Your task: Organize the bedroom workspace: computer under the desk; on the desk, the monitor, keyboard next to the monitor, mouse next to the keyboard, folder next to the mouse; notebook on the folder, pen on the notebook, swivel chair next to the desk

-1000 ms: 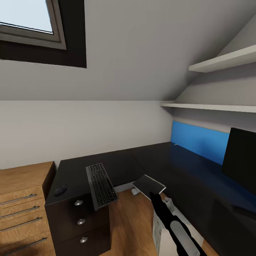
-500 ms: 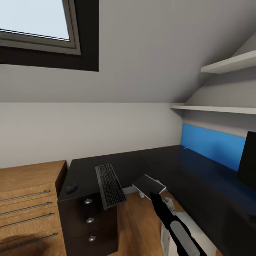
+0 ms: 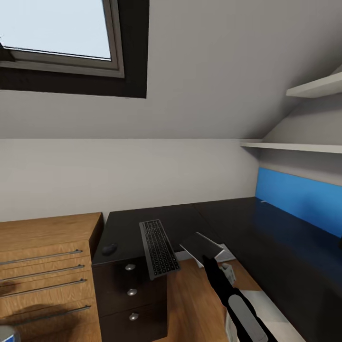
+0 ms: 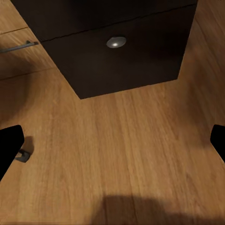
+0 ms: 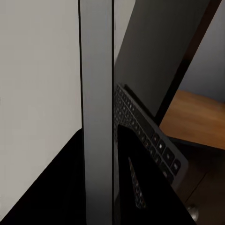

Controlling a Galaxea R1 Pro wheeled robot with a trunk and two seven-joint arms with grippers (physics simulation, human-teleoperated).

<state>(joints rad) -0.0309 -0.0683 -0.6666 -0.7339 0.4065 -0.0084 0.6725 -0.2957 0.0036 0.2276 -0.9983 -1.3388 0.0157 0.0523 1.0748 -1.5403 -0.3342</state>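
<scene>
In the head view my right gripper is shut on the notebook, a thin dark grey sheet held tilted over the floor in the desk's inner corner. The right wrist view has the notebook's pale edge upright between the black fingers, with the keyboard beyond it. The keyboard lies on the black desk, its near end overhanging the front edge. The mouse rests left of it. The white computer stands on the floor by the desk. My left gripper hangs open over the wood floor.
A light wood dresser with bar handles stands against the desk's left end. Black drawers with silver knobs sit under the keyboard. The blue back panel and two wall shelves are at the right, a roof window at the top left.
The camera has turned left, so the whole scene has slid right and the monitor has left the picture. My right arm still holds the notebook at the same spot in the view.
</scene>
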